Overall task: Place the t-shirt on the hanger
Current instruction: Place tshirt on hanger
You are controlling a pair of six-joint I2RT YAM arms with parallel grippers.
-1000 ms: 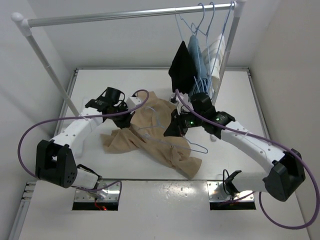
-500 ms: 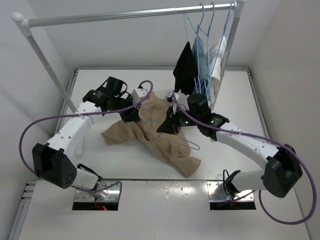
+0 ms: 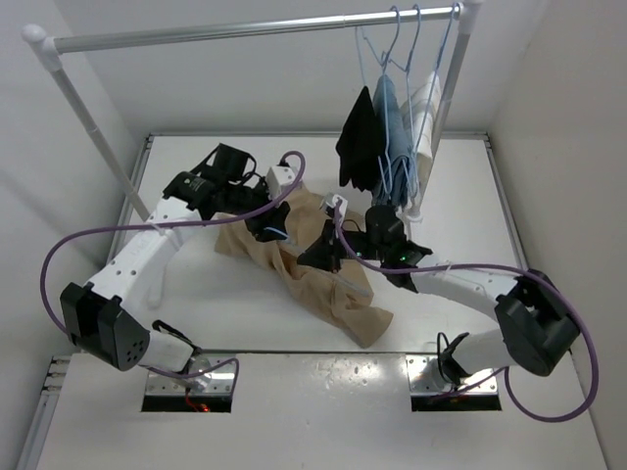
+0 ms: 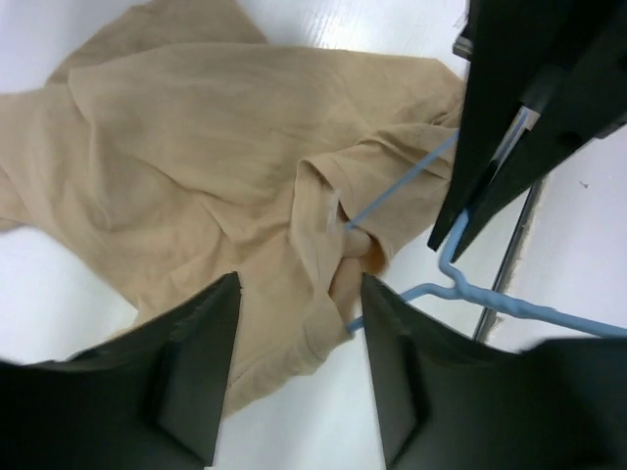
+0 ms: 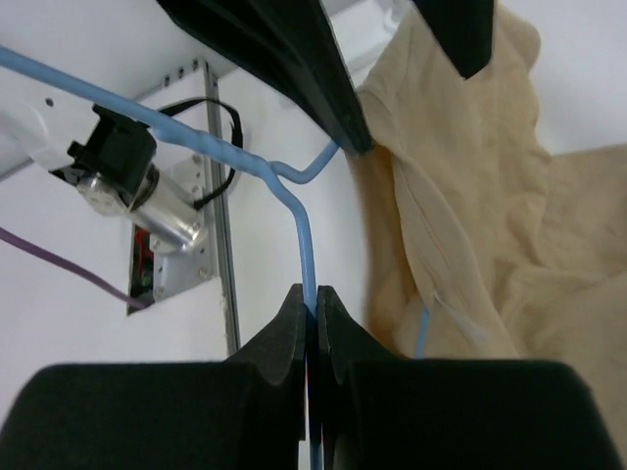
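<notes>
Now right gripper (image 5: 313, 296), clamping hanger (image 5: 303, 235), moved leftward over t-shirt (image 5: 470, 206).

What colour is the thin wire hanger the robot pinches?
The thin wire hanger is light blue; right wrist view.

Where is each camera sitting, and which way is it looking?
Top camera: above and behind the robot, looking down at the table, the shirt and the clothes rail; the left arm and right arm both show.
Left wrist camera: looking down at the shirt, with its open left gripper at the bottom.
Right wrist camera: looking along its right gripper, which is shut on the hanger.
Shared: both wrist views show the shirt and the hanger.
</notes>
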